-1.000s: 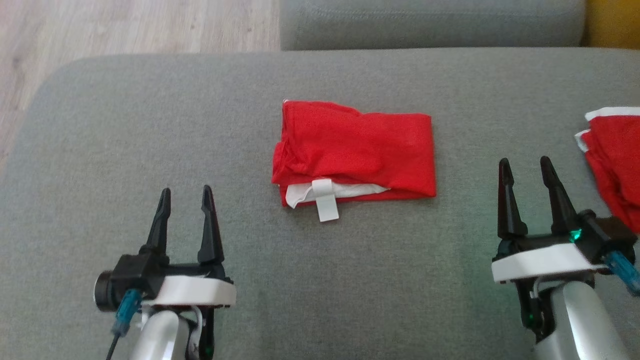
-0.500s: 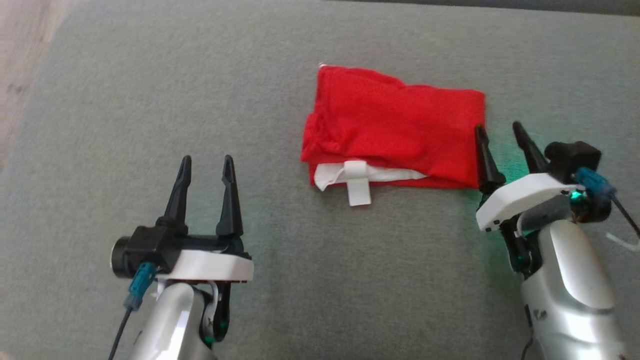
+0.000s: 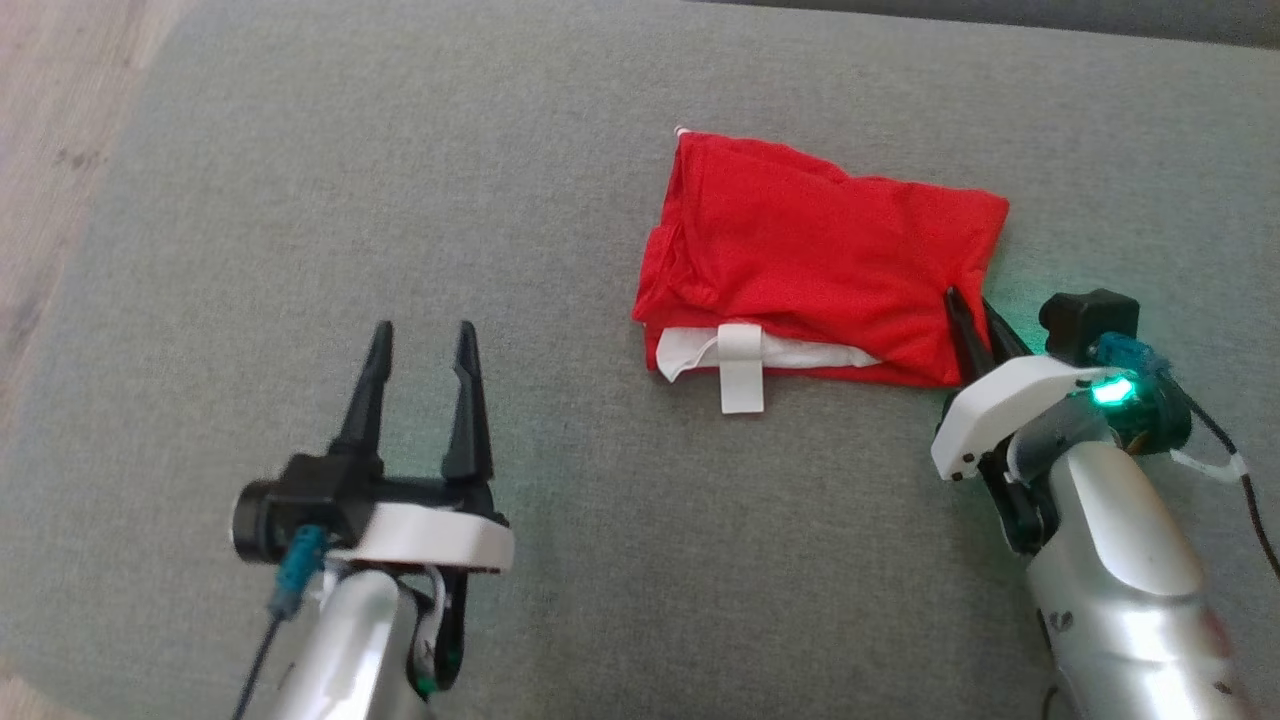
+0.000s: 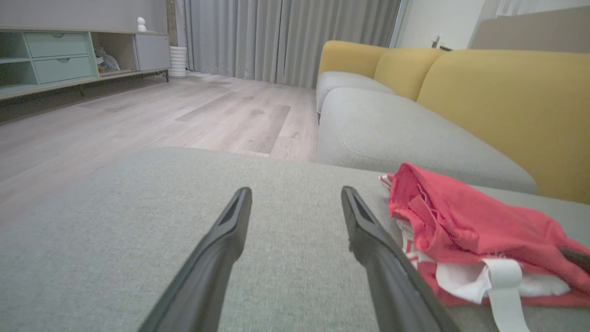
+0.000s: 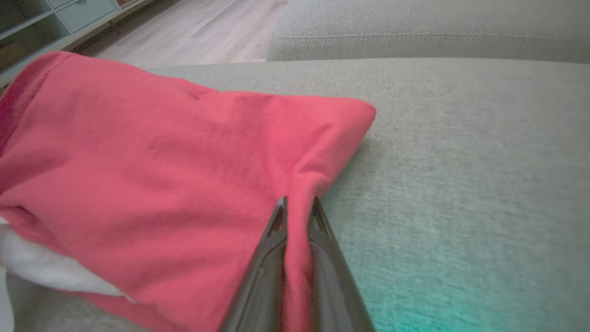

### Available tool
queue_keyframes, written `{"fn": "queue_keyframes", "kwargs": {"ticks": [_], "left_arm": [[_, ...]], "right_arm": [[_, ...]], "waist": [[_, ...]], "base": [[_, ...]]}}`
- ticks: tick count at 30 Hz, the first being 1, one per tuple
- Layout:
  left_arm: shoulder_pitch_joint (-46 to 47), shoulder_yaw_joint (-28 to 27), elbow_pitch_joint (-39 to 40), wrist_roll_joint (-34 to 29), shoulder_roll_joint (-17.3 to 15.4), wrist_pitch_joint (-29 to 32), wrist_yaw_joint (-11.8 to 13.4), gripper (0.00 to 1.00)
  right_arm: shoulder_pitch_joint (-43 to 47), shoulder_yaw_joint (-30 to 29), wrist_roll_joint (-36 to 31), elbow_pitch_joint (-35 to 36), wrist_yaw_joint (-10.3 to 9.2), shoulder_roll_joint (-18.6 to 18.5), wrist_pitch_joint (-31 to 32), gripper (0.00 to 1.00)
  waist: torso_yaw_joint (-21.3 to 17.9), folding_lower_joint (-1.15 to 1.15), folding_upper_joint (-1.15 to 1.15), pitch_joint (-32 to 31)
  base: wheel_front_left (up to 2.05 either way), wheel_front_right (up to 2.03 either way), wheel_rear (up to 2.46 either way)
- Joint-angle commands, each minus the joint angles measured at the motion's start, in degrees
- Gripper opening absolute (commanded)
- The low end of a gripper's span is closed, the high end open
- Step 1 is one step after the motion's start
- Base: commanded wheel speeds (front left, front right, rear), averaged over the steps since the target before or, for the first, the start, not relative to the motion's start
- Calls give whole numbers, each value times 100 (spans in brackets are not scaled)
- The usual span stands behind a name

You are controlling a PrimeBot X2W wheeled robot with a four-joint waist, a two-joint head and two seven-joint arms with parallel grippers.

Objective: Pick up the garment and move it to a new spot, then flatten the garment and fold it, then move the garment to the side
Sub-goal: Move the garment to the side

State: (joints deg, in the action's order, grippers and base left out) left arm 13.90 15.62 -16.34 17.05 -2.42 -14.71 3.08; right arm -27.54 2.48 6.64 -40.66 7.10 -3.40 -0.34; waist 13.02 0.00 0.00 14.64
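— Gripping the red garment [image 3: 820,270] by its right edge, we are clamping our right gripper [image 5: 298,200] on a fold of the cloth; the two dark fingers are pressing the red fabric between them, close to the garment's near right corner.
— And we are keeping our left gripper [image 3: 424,328] released, its jaws standing wide apart with nothing between them; it is hanging above the grey cushion [image 3: 300,200], well to the left of the garment and nearer to us.
— We are seeing the garment lying folded on that cushion, right of the middle; a white strap [image 3: 741,370] is sticking out of its near edge, across a strip of white cloth [image 3: 800,352].
— Farther off we are seeing a second grey cushion [image 4: 405,133] and a yellow backrest [image 4: 502,101]; wooden floor [image 3: 50,120] is showing at the far left.
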Motion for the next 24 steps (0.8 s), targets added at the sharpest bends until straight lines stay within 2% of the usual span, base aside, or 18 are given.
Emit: {"fn": "queue_keyframes", "kwargs": {"ticks": [1,9,13,18,24], "left_arm": [[172,-101,75,-85,-45,-29,36,100],[200,48,-51,-114,-45,-29,93,100],[203,156,-99,8,-45,-29,117,100],[228,280,-65,27,-45,-29,170,100],[319,243,45,-53,-45,-29,191,100]], "right_arm": [[-90,114,-108,95,39,52,-87,0],[20,47,-833,286,39,45,-555,0],[222,160,-1080,648,39,-244,-579,0],[406,504,-973,1099,39,-784,-294,0],[332,1030,-579,1695,39,-2018,313,0]], "waist": [[-53,0,0,-57],[-537,0,0,-395],[-892,0,0,-606],[-1236,0,0,-740],[-1494,0,0,-510]], "base": [[0,0,0],[0,0,0],[0,0,0],[0,0,0],[0,0,0]]}}
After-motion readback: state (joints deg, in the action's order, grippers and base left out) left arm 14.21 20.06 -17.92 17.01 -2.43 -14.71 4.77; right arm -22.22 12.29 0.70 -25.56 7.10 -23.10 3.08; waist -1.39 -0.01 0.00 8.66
